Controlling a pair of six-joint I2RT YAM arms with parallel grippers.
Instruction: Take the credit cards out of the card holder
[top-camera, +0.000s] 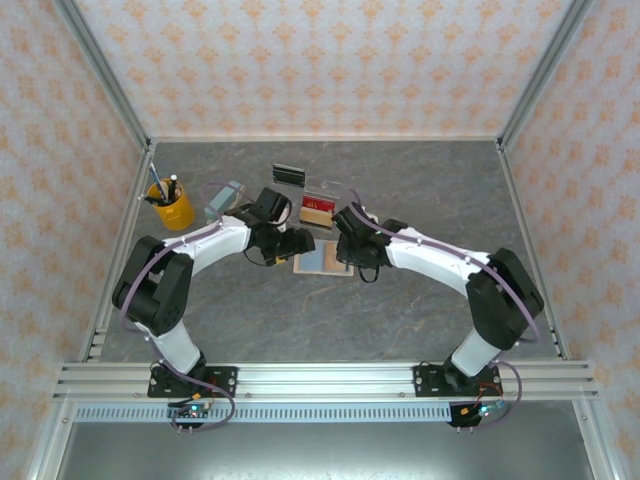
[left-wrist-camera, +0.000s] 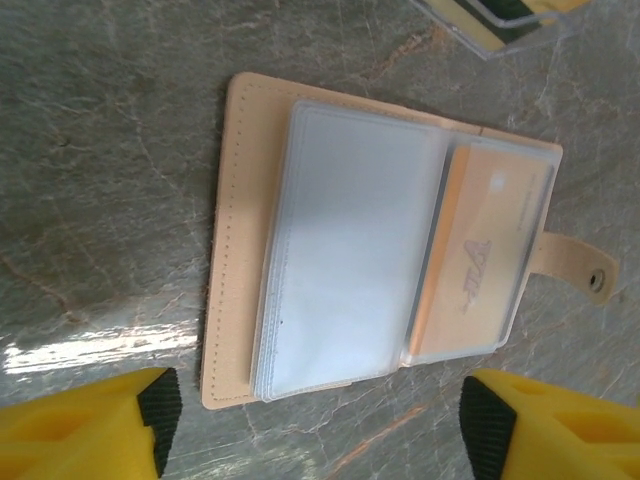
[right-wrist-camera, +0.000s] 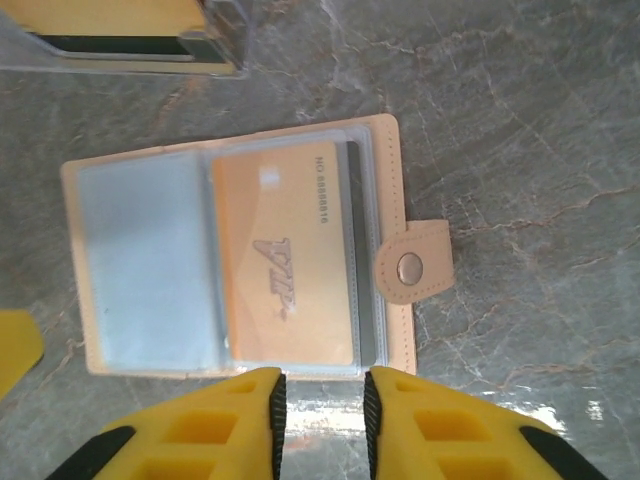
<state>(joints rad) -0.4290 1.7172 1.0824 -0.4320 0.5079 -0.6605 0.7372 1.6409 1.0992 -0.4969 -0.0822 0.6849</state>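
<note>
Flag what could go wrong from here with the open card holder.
1. The orange card sits inside a clear sleeve; the right gripper, jaws narrowly apart at the edge of the card holder, may pinch sleeve and card together and drag the holder.
2. The left gripper hovers open, not pinning the holder, so it could slide toward the clear tray.

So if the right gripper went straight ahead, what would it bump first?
Probably the open card holder, at its near edge beside the orange card. The right gripper points right there, though how high it hangs is hard to tell.
</note>
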